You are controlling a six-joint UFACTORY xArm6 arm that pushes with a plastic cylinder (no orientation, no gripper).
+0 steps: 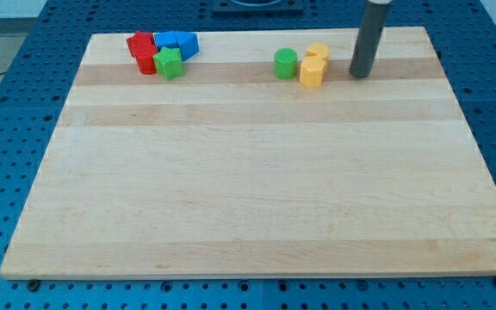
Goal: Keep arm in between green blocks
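Green blocks near top edge; my tip right of both, no pincer

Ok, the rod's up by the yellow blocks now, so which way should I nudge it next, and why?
Probably slide my tip toward the view's left, passing below the yellow blocks. It now sits to the right of them, outside the gap. The green cylinder touches the yellow pair's left side, and the other green block lies further left by the red and blue blocks. The target is the space between the greens.
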